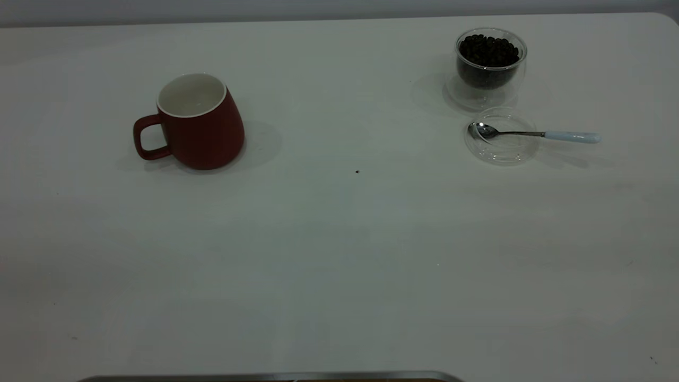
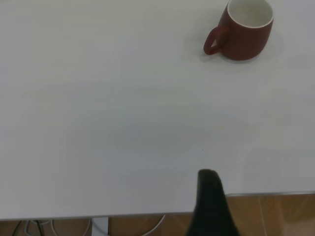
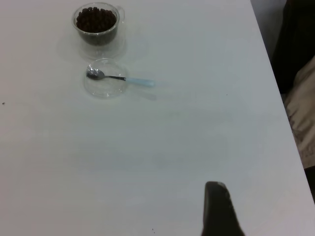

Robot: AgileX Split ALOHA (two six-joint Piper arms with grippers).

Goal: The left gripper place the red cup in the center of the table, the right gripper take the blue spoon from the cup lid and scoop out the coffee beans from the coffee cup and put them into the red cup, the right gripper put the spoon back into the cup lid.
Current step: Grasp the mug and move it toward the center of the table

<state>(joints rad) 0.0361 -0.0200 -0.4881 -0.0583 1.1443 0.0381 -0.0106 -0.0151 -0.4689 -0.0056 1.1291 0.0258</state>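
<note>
neither arm shows in the exterior view, and nothing on the table is held. the red cup stands upright on the left side, handle pointing outward and away from the centre, well apart from the coffee cup full of coffee beans on the far right. just in front of that, the blue spoon rests with its bowl in the cup lid and its handle overhanging the rim.

the first step looks like moving the mug to the centre. a grip on the body or rim, kept level, should suit better than chasing the handle.

only the wrist views show the grippers: one dark finger of the left gripper above the table edge, far from the mug, and likewise the right gripper far from the lid. i cannot tell how wide either pair of jaws stands.
</note>
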